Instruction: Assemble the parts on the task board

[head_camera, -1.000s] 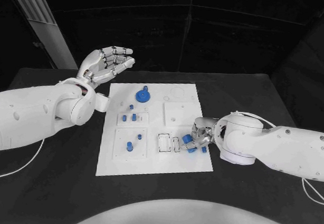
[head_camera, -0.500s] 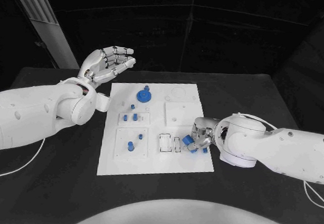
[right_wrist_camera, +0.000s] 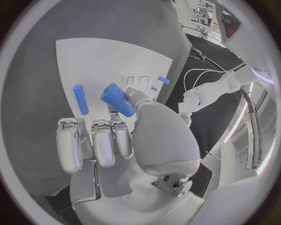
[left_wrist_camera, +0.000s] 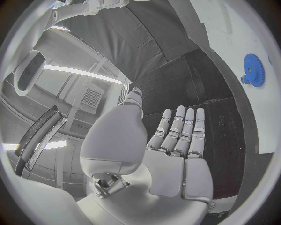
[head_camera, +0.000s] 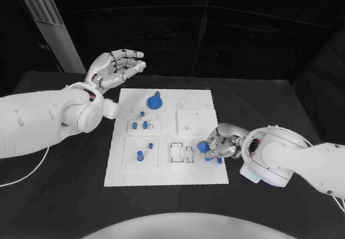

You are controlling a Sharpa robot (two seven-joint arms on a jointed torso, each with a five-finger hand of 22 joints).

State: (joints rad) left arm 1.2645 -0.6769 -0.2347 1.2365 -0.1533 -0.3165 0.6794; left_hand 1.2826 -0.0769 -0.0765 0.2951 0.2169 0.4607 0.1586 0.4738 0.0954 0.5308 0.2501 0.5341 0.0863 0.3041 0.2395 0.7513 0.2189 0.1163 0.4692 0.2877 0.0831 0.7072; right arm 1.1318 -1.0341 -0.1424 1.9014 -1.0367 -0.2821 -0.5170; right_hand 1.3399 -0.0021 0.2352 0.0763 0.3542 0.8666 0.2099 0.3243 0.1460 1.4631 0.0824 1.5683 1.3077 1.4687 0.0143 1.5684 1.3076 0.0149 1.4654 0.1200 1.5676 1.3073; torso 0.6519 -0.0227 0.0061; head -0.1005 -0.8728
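At board's right edge, right hand fingers grip blue cylinder; left hand open, empty.

One white task board sits on one black table. Two white arms are in there, so two silver hands: the left hand and the right hand. There's one big blue gear. The fat blue cylinders come to two: the held cylinder in the right hand and the loose cylinder on the board. There are three raised white plates and two black-outlined slots. About five small blue pegs can be counted, and the bits by the gear are too tiny to count.
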